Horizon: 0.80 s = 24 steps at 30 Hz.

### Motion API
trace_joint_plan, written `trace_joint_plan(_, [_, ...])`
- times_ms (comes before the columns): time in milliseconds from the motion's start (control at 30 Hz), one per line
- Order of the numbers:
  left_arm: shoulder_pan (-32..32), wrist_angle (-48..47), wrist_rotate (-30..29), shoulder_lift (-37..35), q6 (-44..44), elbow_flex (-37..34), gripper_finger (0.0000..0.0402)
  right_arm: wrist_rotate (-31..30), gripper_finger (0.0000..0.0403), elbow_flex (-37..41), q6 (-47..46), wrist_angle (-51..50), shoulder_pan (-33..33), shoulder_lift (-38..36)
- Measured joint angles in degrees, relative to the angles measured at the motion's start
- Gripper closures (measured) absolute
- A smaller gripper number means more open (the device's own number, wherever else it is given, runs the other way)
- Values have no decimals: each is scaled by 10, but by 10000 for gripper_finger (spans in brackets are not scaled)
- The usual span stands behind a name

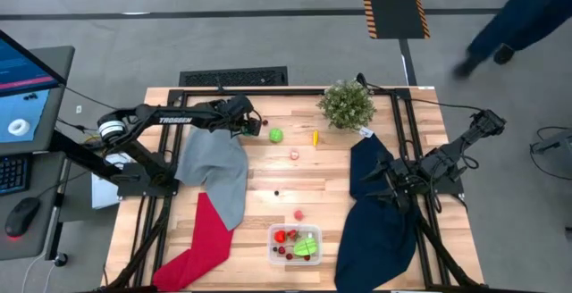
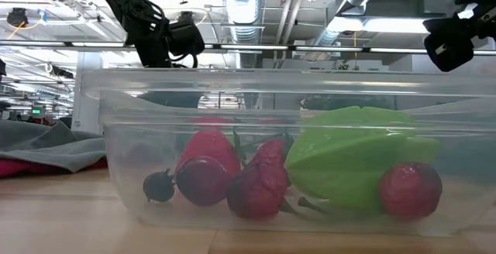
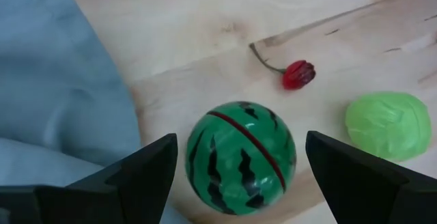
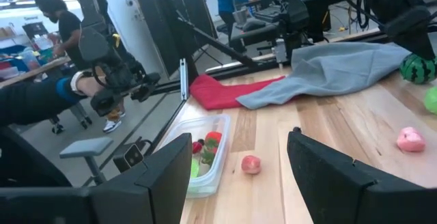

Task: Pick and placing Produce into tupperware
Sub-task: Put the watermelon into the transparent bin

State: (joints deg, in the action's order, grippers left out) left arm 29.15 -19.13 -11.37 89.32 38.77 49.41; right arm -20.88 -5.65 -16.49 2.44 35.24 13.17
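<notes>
Wooden table (image 1: 268, 181) carries cloths: dark navy cloth (image 1: 380, 213) on the right under the right arm, grey cloth (image 1: 217, 168) on the left, red cloth (image 1: 201, 239) at the near-left, partly under the grey one. Bushy potted plant (image 1: 347, 104) sits at the far edge, right of centre. Tupperware (image 1: 295, 244) is at the near edge, about centre; it holds a light green star-shaped piece (image 2: 353, 157), several red pieces (image 2: 232, 173) and a small dark berry (image 2: 158, 186). Left gripper (image 3: 239, 166) is at the far-left of the table beside the grey cloth, fingers spread wide on either side of the striped melon ball (image 3: 240, 156), which sits on the wood; can't tell if they touch it. Just right of the melon: a light green ball (image 1: 276, 135) and a small red stemmed piece (image 3: 298, 74). Loose on the table mid-field: yellow piece (image 1: 315, 137), pink piece (image 1: 294, 154), red piece (image 1: 298, 213) near the tupperware. Right gripper (image 4: 239, 166) waits over the navy cloth at the right side, fingers apart, nothing between them.
</notes>
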Motion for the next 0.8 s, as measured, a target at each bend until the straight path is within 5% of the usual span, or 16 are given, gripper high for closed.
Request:
trace_joint_plan(467, [-2, -10, 1, 0, 14, 0, 88, 0, 138, 0, 1, 0, 0, 0])
trace_joint_plan(800, [-5, 14, 4, 62, 24, 1, 88, 0, 138, 0, 4, 0, 0, 0])
